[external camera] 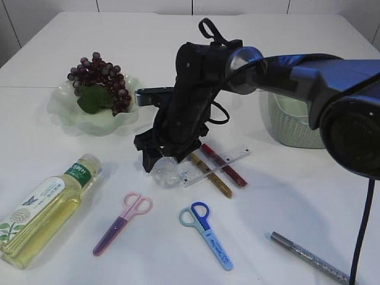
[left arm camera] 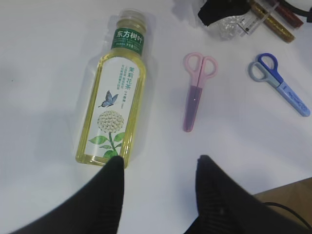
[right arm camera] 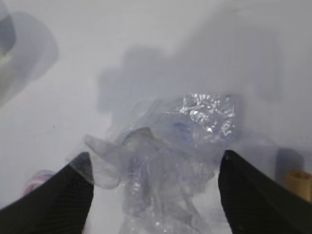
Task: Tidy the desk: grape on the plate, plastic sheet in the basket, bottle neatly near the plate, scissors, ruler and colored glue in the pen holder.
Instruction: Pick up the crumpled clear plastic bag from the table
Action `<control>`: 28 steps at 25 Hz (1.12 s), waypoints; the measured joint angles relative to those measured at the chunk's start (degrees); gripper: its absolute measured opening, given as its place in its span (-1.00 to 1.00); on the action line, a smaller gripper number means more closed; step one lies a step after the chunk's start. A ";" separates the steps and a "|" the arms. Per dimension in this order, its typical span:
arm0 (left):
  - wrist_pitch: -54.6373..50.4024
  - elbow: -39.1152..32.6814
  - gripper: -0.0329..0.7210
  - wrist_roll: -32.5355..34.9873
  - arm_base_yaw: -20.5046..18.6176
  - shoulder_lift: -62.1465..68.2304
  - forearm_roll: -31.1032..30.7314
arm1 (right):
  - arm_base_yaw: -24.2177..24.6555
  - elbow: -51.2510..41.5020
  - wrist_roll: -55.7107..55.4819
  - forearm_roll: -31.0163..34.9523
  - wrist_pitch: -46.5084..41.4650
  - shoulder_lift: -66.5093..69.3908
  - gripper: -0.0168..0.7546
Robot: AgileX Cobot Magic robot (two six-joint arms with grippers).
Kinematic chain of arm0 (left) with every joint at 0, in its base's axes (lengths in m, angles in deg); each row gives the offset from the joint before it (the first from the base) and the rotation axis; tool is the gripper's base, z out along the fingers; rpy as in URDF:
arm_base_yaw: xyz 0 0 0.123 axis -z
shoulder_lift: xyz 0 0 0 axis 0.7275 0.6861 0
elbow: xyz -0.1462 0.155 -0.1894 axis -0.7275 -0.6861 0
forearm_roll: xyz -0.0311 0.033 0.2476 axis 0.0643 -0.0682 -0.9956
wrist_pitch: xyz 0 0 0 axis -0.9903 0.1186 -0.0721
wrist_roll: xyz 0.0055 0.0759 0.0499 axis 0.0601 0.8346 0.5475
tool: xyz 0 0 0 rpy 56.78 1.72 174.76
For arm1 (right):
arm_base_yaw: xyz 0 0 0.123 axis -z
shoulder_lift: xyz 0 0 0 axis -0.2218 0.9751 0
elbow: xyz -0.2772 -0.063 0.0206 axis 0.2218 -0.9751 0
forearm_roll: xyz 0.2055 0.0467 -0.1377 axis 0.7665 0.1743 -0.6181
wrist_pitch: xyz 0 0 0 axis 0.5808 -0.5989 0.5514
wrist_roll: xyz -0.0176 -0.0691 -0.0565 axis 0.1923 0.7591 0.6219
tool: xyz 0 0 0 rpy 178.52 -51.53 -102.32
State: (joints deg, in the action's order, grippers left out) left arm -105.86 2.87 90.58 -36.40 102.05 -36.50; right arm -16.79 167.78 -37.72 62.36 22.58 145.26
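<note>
Straddling plastic: your right gripper jaws apart, wad dead between, nothing clamped. Left gripper apart too, idle near bottle. Close right.

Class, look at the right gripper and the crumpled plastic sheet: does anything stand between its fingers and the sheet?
Nothing visible does. The right gripper is open, its fingers on either side of the crumpled plastic sheet. The ruler and glue sticks lie just beside the sheet, not between.
</note>
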 joint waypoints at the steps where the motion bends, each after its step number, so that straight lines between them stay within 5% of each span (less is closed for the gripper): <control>1: 0.00 0.00 0.02 0.00 0.00 0.00 0.00 | 0.00 0.00 0.00 0.00 0.00 0.05 0.61; 6: 0.00 0.00 0.03 0.00 0.00 0.00 0.00 | 0.00 0.23 0.00 0.14 -0.64 0.05 0.32; 17: 0.53 0.00 0.03 0.00 0.00 0.00 0.00 | 0.00 0.23 0.00 0.14 -5.09 -0.07 -0.83; 28: 0.53 0.00 0.02 0.00 0.00 0.00 0.00 | 0.00 0.44 0.00 0.03 -8.39 -5.53 -0.92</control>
State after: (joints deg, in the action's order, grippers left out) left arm -105.32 2.87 90.58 -36.40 102.05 -36.50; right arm -16.79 168.22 -37.72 62.40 14.19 139.73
